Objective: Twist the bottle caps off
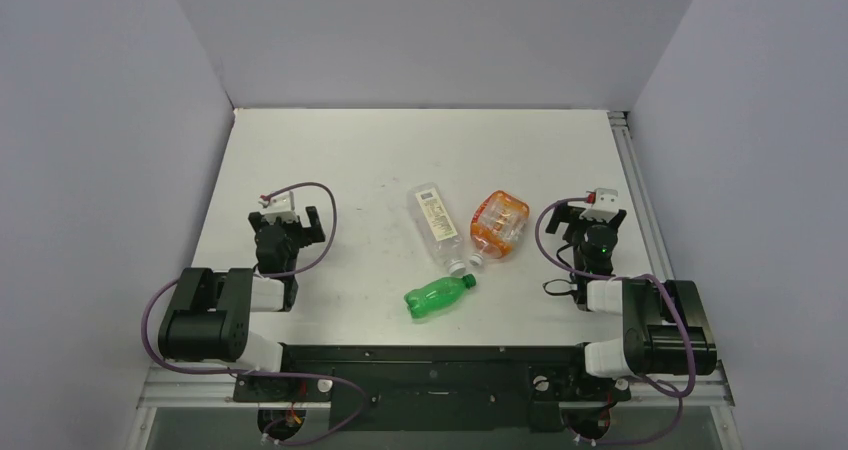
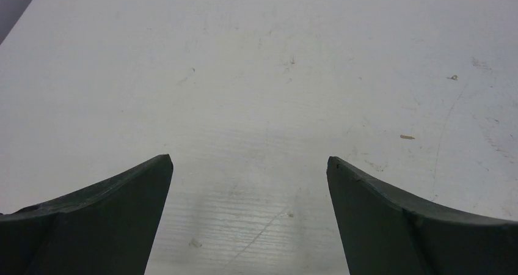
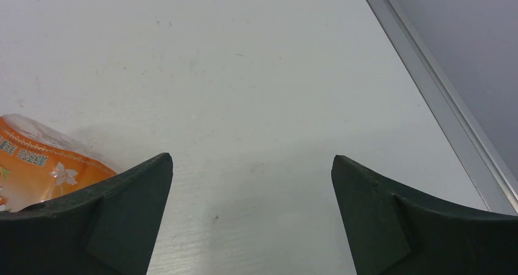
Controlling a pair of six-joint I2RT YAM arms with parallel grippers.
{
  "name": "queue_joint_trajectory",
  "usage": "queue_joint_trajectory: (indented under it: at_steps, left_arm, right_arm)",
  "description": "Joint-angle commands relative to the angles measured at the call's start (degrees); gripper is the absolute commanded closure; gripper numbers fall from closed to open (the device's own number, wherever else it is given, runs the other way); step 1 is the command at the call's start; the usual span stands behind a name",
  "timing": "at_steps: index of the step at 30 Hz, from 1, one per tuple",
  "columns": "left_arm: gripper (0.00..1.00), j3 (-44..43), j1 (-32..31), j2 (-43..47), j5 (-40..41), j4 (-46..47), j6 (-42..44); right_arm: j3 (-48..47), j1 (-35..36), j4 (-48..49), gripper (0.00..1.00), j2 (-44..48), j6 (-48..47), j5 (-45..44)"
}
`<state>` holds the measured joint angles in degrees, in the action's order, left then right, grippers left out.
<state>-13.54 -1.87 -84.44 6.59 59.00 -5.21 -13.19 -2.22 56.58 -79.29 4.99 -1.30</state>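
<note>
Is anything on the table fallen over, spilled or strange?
All three lie on their sides instead of standing: the clear bottle, the orange bottle and the green bottle, necks close together. No spill shows.

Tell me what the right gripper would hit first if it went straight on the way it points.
The way looks free: the right gripper faces only bare table. The orange bottle lies off to its left, probably outside that line.
</note>
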Motion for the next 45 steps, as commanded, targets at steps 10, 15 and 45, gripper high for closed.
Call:
queue_joint_trajectory:
  at_steps: [10, 15, 45]
  left_arm:
    - [0.03, -1.6, 0.4, 0.2, -0.8, 3.4, 0.4]
    - [0.04, -1.7, 0.5, 0.3, -1.8, 3.0, 0.5]
    - [0.03, -44.7, 1.5, 19.5, -30.1, -90.0, 10.1]
  right_arm:
    - [-1.4, -0.3, 3.5, 0.0, 0.7, 0.5, -0.3]
    - [-2.2, 0.3, 2.1, 0.0, 0.8, 1.6, -4.2]
    - [-52.1, 38.8, -83.1, 0.01, 14.8, 24.1, -28.2]
